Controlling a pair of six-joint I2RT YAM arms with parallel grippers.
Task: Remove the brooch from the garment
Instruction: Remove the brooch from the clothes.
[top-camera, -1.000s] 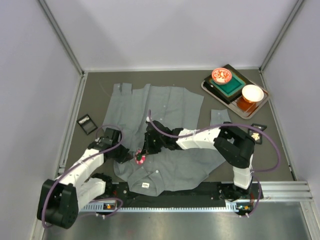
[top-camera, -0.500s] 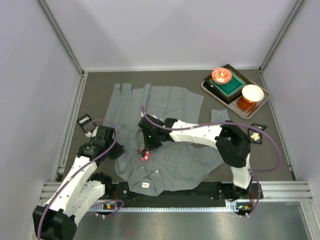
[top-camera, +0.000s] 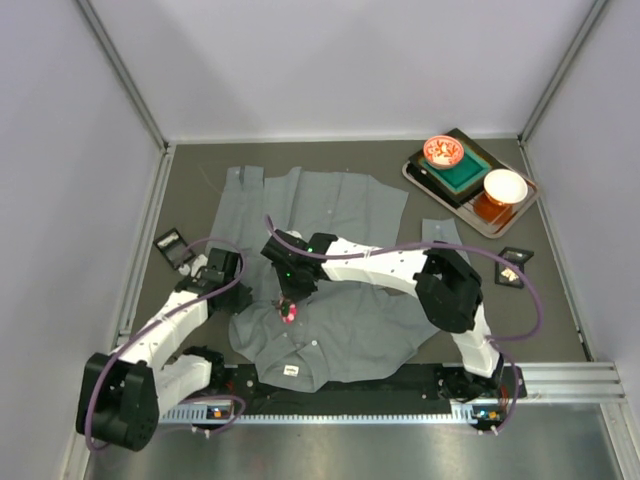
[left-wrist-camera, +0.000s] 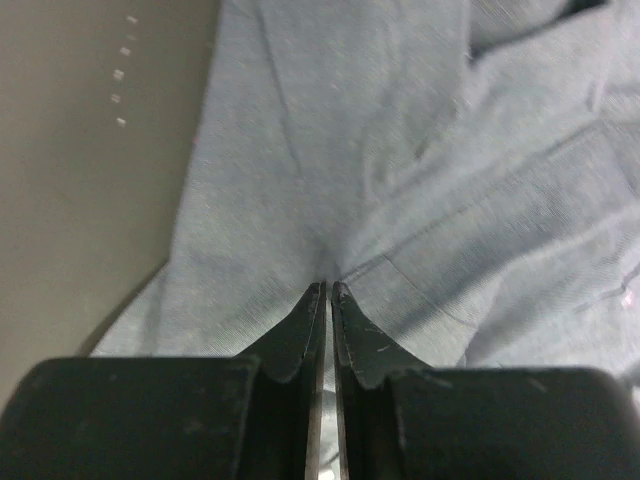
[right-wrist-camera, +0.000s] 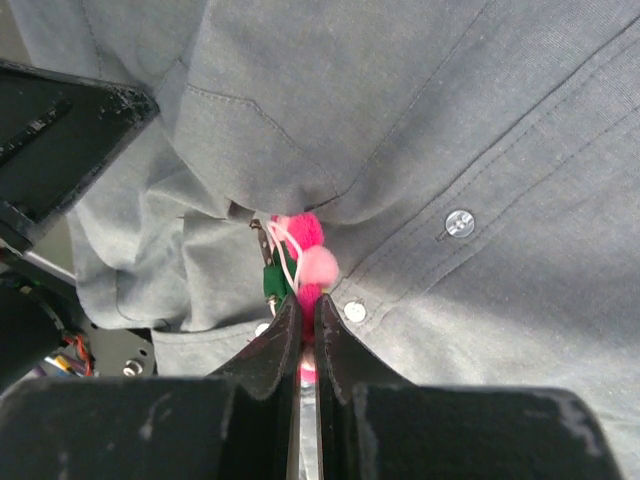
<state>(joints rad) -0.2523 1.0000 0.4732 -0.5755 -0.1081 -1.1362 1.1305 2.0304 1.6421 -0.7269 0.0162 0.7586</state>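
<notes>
The grey button-up shirt (top-camera: 340, 215) lies spread on the dark table. A brooch of pink pompoms with a green clip (right-wrist-camera: 300, 262) hangs at the shirt's button placket; it shows as a pink spot in the top view (top-camera: 288, 314). My right gripper (right-wrist-camera: 303, 305) is shut on the brooch's lower pompom, over the shirt's left half (top-camera: 287, 297). My left gripper (left-wrist-camera: 327, 290) is shut on a fold of the shirt's cloth (left-wrist-camera: 380, 180) near the shirt's left edge (top-camera: 237, 297).
A tray (top-camera: 520, 212) at the back right holds a pink bowl (top-camera: 443, 152), a green box and a white bowl (top-camera: 505, 186). A small black card (top-camera: 173, 246) lies left of the shirt and another one (top-camera: 513, 270) lies to the right.
My right gripper has stayed almost in place with the brooch in it. My left arm swung out to the left, then came back toward the shirt's left edge.
</notes>
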